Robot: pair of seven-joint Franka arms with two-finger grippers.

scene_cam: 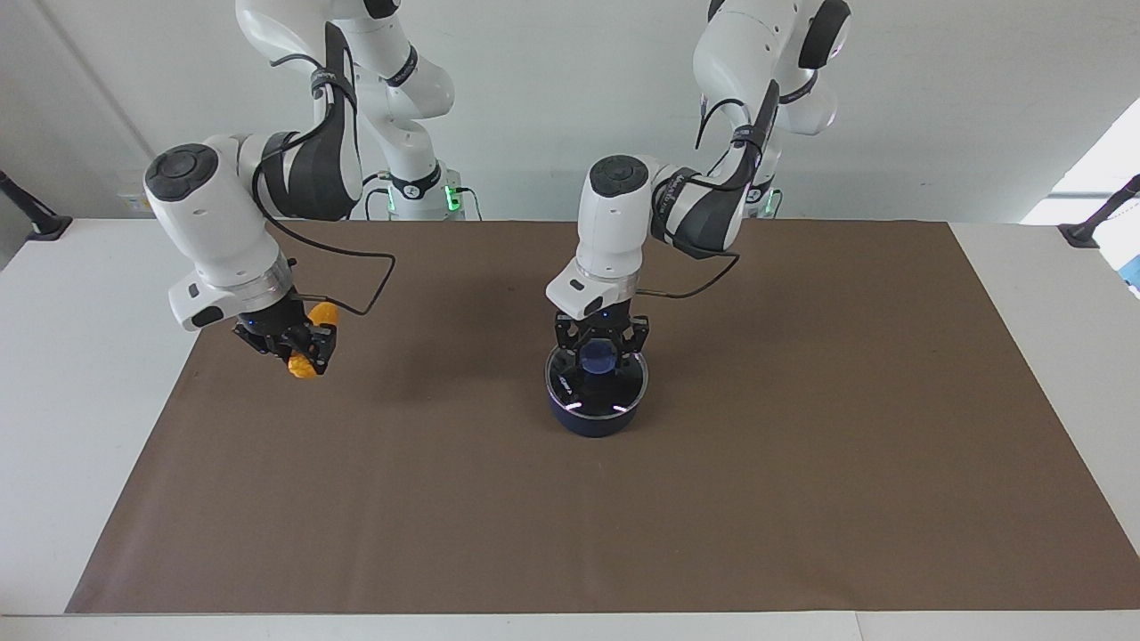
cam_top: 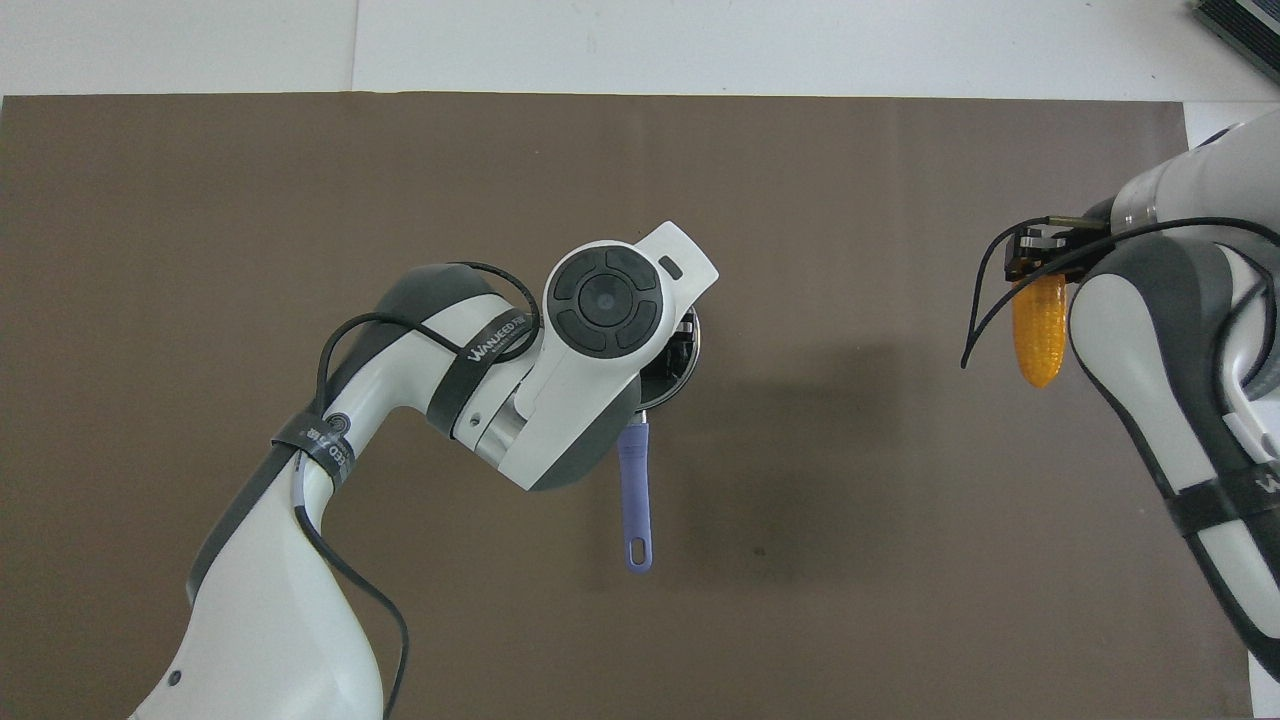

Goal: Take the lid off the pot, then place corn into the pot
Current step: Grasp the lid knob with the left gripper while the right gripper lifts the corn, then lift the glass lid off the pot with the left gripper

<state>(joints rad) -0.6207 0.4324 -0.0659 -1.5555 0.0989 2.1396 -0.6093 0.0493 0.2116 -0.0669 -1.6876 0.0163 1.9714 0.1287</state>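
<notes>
The dark blue pot (scene_cam: pixel 595 420) stands mid-mat, and its long handle (cam_top: pixel 636 500) points toward the robots. The clear glass lid (scene_cam: pixel 616 392) rests on the pot. My left gripper (scene_cam: pixel 598 358) reaches straight down onto the lid and is shut on the blue knob (scene_cam: pixel 598 356). In the overhead view the left wrist hides most of the lid and pot. My right gripper (scene_cam: pixel 298 343) hangs in the air over the mat toward the right arm's end of the table. It is shut on the yellow-orange corn (cam_top: pixel 1038 340), most of which sticks out on one side of the fingers.
A brown mat (scene_cam: pixel 802 463) covers most of the white table (scene_cam: pixel 71 356). Black clamp mounts sit at the table's corners nearest the robots (scene_cam: pixel 36 221) (scene_cam: pixel 1091 227). A dark object (cam_top: pixel 1240 20) lies off the mat at the table's edge farthest from the robots.
</notes>
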